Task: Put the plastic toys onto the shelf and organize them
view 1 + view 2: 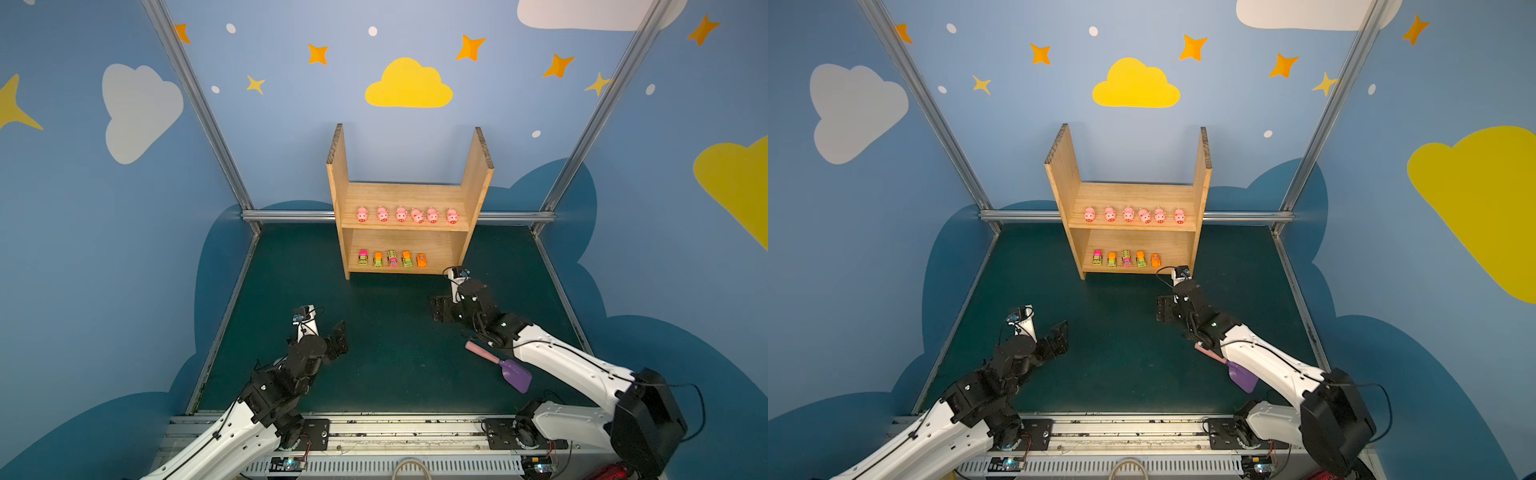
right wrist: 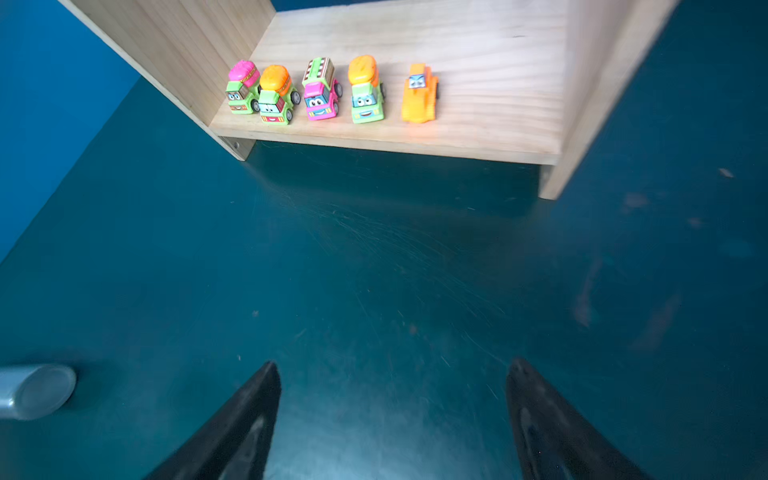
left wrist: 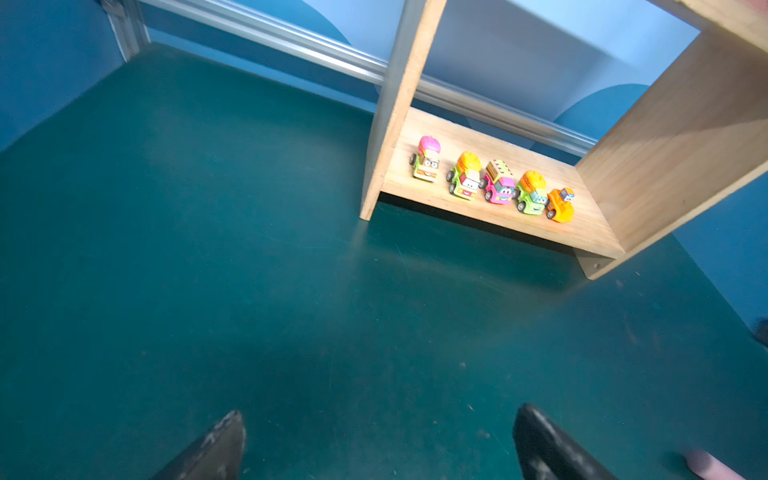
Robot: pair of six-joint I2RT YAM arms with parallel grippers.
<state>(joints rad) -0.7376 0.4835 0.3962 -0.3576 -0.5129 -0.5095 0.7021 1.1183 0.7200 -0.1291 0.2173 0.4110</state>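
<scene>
1. Right pincer (image 2: 390, 415), black, two-fingered: jaws wide apart with nothing between them. Its arm is stretched low and forward, fingers aimed at the shelf's lower board.
2. Left pincer (image 3: 378, 449), same make: jaws fully apart and empty. Its arm is folded back with the wrist low, well short of the shelf.
3. Silver metal cylinder (image 2: 37, 390): on its side, well to the left of the right pincer. It is no toy, so it is judged rightly left out.
4. Purple plastic scoop with pink handle (image 1: 515, 374): flat on the dark green table mat (image 1: 374, 374) behind the right pincer, partly beneath that arm. It too is not for shelving.
5. Light pine wooden shelf (image 1: 338, 178): ahead of both pincers, nearer the right one.
6. Five small plastic toy vehicles in orange, pink and lime (image 2: 320, 89): one row on the lower board, straight ahead of the right pincer, faces outward.
7. Six small pink plastic pigs with red snouts (image 1: 401, 214): one row on the upper board, farthest from both pincers. Each kind has its own board, so the task is judged complete.
</scene>
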